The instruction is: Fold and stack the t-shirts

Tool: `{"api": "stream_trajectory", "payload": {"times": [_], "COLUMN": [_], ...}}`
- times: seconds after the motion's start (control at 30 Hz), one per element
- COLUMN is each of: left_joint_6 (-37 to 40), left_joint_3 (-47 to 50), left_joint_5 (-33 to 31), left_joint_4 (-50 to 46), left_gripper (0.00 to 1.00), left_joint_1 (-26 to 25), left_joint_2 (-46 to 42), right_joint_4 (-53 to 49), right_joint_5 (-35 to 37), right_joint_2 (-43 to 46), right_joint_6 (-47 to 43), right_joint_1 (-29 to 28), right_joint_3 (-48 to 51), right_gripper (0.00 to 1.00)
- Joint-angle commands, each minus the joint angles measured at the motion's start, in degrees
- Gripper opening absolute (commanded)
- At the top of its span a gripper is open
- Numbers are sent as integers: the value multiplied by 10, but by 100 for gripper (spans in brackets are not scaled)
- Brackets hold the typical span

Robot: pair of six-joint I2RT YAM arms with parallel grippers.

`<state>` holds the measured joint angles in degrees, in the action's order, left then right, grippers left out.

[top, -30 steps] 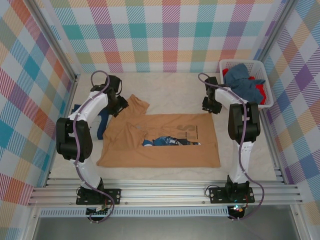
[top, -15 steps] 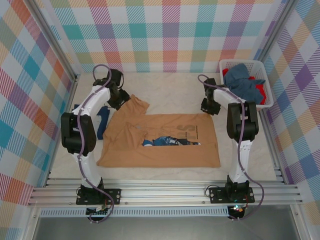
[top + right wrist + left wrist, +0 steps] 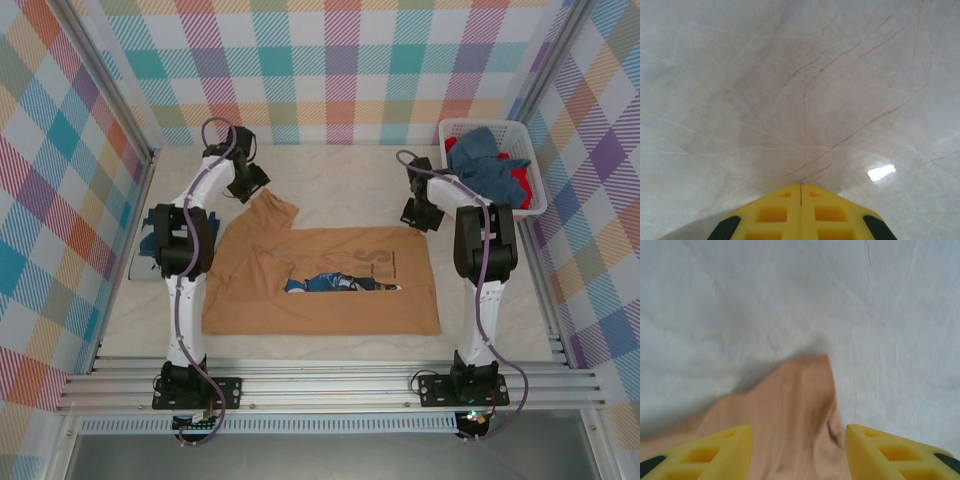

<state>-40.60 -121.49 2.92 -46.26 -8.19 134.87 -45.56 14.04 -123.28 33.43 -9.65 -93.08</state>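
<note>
The tan t-shirt (image 3: 320,290) lies spread flat mid-table, its blue-and-white print (image 3: 340,283) showing through a fold. My left gripper (image 3: 250,185) hovers at the shirt's back-left sleeve (image 3: 276,210). In the left wrist view the gripper (image 3: 799,452) is open, with the tan sleeve tip (image 3: 800,400) lying between the yellow fingers (image 3: 715,447). My right gripper (image 3: 420,212) sits just beyond the shirt's back-right corner. In the right wrist view the right gripper (image 3: 801,192) is shut on nothing over bare tabletop. A navy shirt (image 3: 150,245) lies at the left, partly hidden by the left arm.
A white lattice basket (image 3: 530,160) at the back right holds a blue shirt (image 3: 485,160) and a red one (image 3: 515,182). Checked walls close in on three sides. A metal rail (image 3: 330,385) runs along the near edge.
My left arm has stretched toward the back, carrying its gripper from beside the sleeve to the sleeve's far tip. The right arm has barely moved.
</note>
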Motion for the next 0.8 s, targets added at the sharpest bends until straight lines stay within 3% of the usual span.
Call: {"api": "stream_trajectory", "payload": {"times": [0.0, 0.23, 0.4, 0.6, 0.77], "left_joint_6": [12, -6, 4, 2, 7], "left_joint_3": [-72, -155, -161, -171, -176], "left_joint_5": [-9, -2, 15, -37, -10], "left_joint_4": [-2, -2, -1, -81, -74], "left_gripper": [51, 48, 47, 42, 36], "left_joint_1": [9, 8, -9, -15, -16], "left_joint_2": [47, 121, 131, 137, 157], "right_joint_4": [-29, -33, -33, -30, -28], "right_joint_5": [-7, -23, -22, -22, -23], "right_joint_2": [25, 24, 26, 28, 31], "right_joint_6": [-9, -7, -8, -7, -6], "right_joint_1": [3, 1, -2, -2, -2], "right_joint_3": [-15, -12, -8, -3, 1], "right_gripper": [0, 0, 0, 0, 0]}}
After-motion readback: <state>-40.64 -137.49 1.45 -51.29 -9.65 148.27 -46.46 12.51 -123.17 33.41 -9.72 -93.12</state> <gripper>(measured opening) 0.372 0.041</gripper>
